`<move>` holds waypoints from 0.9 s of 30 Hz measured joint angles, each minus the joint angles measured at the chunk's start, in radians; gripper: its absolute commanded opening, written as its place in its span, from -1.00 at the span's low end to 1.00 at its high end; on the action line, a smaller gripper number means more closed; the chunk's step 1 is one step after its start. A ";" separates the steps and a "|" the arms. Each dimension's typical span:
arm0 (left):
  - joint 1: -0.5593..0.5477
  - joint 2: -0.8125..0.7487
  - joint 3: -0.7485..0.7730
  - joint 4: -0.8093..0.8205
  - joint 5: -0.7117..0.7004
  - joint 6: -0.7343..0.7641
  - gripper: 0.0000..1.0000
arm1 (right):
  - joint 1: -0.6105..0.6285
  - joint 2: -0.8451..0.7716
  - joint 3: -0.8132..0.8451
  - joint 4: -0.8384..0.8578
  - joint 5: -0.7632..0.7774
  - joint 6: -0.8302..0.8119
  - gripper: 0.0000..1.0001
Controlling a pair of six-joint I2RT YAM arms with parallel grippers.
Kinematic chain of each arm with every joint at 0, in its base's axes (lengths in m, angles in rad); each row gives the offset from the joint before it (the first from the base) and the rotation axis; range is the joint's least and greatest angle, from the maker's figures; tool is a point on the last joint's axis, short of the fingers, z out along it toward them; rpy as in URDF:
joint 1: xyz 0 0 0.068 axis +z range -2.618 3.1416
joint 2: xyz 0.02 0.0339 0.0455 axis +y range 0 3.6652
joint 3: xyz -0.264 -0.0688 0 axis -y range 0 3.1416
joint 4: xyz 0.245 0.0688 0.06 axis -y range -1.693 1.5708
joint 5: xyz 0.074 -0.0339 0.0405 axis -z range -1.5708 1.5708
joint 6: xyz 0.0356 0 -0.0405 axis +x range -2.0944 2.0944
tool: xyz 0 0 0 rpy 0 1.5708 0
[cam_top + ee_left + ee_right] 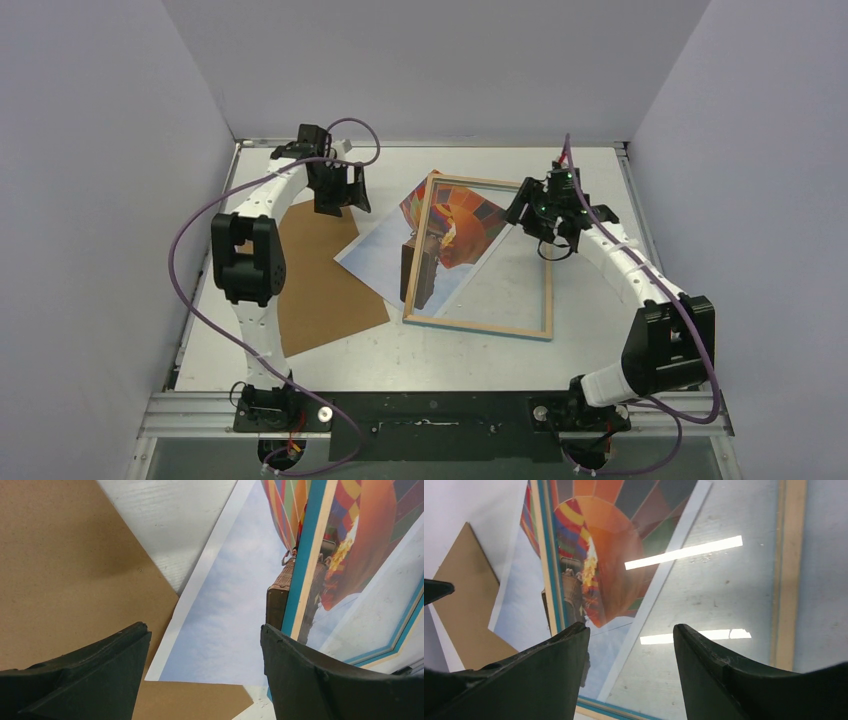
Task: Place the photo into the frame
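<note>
The frame (478, 326), wood-coloured edges up, lies flat in the middle of the table. The photo (380, 250) of an orange balloon lies skewed under it, its sky half sticking out past the frame's left rail. My left gripper (340, 205) hovers left of the frame, open with nothing between its fingers. In the left wrist view the gripper (205, 630) sits above the photo (225, 610), next to the frame rail (305, 580). My right gripper (545, 225) hangs over the frame's far right part. In the right wrist view this gripper (631, 627) is open and empty above the pane, the photo (609, 560) showing through the glass.
A brown backing board (320, 280) lies on the left of the table, its right edge tucked under the photo; it also shows in the left wrist view (65, 570) and the right wrist view (466, 595). Grey walls close in the table on three sides.
</note>
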State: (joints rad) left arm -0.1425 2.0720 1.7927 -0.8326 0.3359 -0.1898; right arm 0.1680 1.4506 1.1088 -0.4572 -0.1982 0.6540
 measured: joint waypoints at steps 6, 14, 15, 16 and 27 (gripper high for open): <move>0.035 0.093 0.054 -0.036 0.059 -0.003 0.33 | 0.094 0.008 0.018 0.011 0.029 0.034 0.24; 0.042 0.150 0.077 -0.101 0.095 -0.013 0.28 | 0.168 0.069 0.076 0.009 0.055 0.036 0.23; 0.043 0.150 0.077 -0.108 0.095 -0.016 0.28 | 0.173 0.076 0.079 0.008 0.056 0.037 0.23; 0.045 0.150 0.074 -0.111 0.095 -0.017 0.28 | 0.179 0.080 0.080 0.008 0.058 0.036 0.24; 0.074 0.133 -0.072 -0.141 0.129 -0.027 0.19 | 0.187 0.085 0.081 0.006 0.064 0.036 0.23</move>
State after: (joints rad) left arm -0.0685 2.2047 1.7206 -0.9737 0.4652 -0.2173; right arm 0.3546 1.5356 1.1896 -0.4507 -0.1337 0.6899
